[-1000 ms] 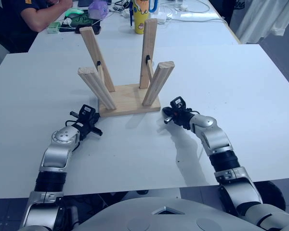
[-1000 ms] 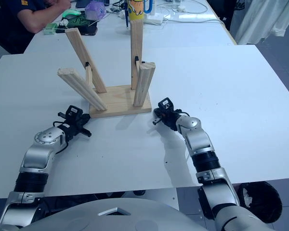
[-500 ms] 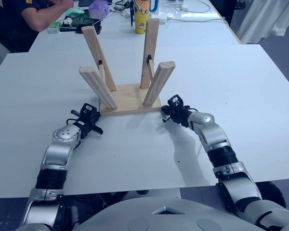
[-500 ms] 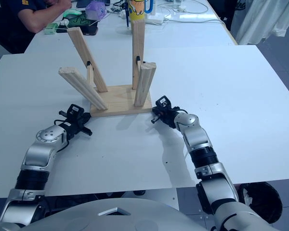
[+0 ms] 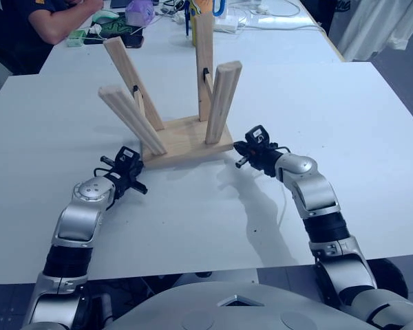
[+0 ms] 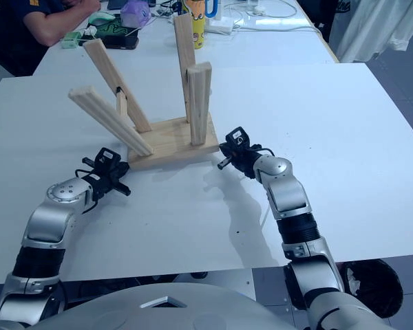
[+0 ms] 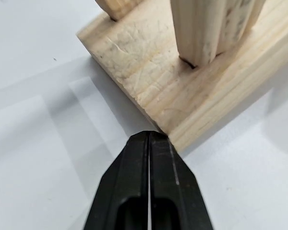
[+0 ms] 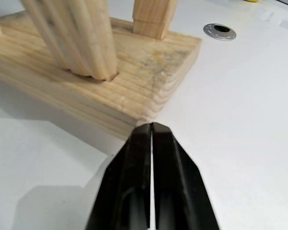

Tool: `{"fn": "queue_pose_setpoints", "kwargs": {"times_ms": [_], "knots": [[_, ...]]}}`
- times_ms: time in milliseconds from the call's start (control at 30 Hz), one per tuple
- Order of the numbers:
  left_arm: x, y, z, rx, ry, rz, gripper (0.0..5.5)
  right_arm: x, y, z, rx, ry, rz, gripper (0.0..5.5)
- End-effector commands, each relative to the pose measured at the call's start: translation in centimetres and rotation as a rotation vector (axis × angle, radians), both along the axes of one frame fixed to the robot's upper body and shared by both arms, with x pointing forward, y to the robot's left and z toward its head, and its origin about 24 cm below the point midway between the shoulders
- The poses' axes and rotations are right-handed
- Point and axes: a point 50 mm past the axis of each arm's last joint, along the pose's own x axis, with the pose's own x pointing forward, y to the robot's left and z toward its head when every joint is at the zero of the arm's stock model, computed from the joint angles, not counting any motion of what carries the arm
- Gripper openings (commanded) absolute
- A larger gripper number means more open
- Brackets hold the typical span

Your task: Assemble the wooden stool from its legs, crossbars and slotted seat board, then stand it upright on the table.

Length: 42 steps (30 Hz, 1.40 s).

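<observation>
Eye view: the inverted stool (image 5: pixel 186 137) is tilted on the table (image 5: pixel 344 124), with the left gripper (image 5: pixel 132 167) and right gripper (image 5: pixel 242 155) set at its near corners. Left wrist view: clenched, empty. Right wrist view: likewise. The stool could be toppled should a tip slip.

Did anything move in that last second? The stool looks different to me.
The stool has tipped toward the robot's left, and its right edge now seems lifted off the table. The right gripper, shut, has risen slightly with that corner. Nothing was gripped or let go. The left gripper stayed shut at the opposite corner.
</observation>
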Motion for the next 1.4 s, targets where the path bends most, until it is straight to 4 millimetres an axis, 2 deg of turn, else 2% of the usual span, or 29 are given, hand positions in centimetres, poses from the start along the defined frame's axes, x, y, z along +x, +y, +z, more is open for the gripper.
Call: {"fn": "queue_pose_setpoints", "kwargs": {"times_ms": [33, 367, 600, 1000, 1400], "knots": [[0.5, -2.6, 2.7, -0.093, -0.094, -0.105, 0.04, -0.5, 2.6, 1.6, 0.101, -0.033, 0.132, 0.00], [0.4, -3.0, 4.9, -0.080, -0.153, -0.115, 0.04, -0.5, 3.0, 4.6, 0.128, -0.113, 0.147, 0.00], [0.2, -4.0, 5.8, -0.092, -0.179, -0.150, 0.04, -0.7, 3.1, 5.3, 0.131, -0.131, 0.148, 0.00], [0.9, -4.0, 7.4, -0.087, -0.234, -0.148, 0.04, -0.4, 3.7, 7.1, 0.167, -0.180, 0.151, 0.00], [1.5, -3.2, 6.4, -0.077, -0.214, -0.112, 0.04, 0.0, 3.3, 6.6, 0.144, -0.171, 0.108, 0.00]]}}
